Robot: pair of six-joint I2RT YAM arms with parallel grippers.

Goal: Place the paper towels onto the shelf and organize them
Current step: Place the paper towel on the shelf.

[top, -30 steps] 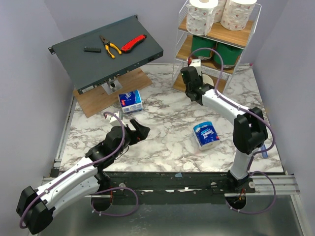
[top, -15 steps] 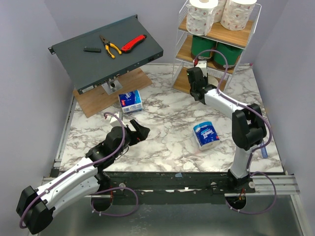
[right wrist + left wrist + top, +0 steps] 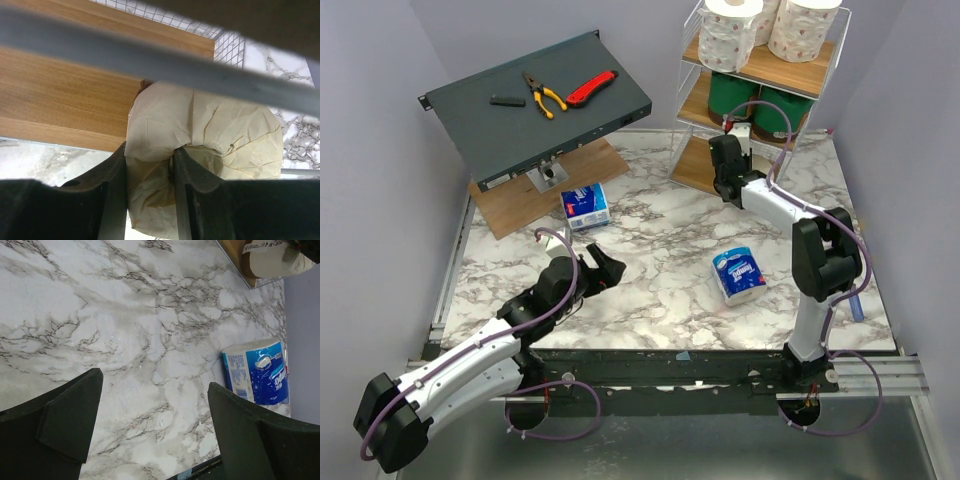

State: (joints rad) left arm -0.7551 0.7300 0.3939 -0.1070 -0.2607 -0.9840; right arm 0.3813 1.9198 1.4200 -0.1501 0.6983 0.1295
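cream roll [image 3: 200, 130] at shelf [image 3: 65, 95] bottom tier's edge | right gripper [image 3: 148, 167] pinching its wrap — slide deeper, keep level, before letting go | left gripper [image 3: 155, 405] wide, empty, well off shelf

Marble table [image 3: 660, 240]: wooden board [image 3: 515, 210] at back left, with a tilted grey box [image 3: 510, 125] over it carrying pliers [image 3: 544, 95], red knife [image 3: 592, 88] and black bar [image 3: 507, 100]. Left pack [image 3: 586, 205] lies just beside the board; right pack [image 3: 738, 273] lies right of centre. Shelf [image 3: 755, 62] stands back right. Top tier: white rolls [image 3: 732, 30], upright. Middle tier: green rolls [image 3: 732, 95]. Cream roll [image 3: 200, 140] at bottom board's edge, seating unclear.
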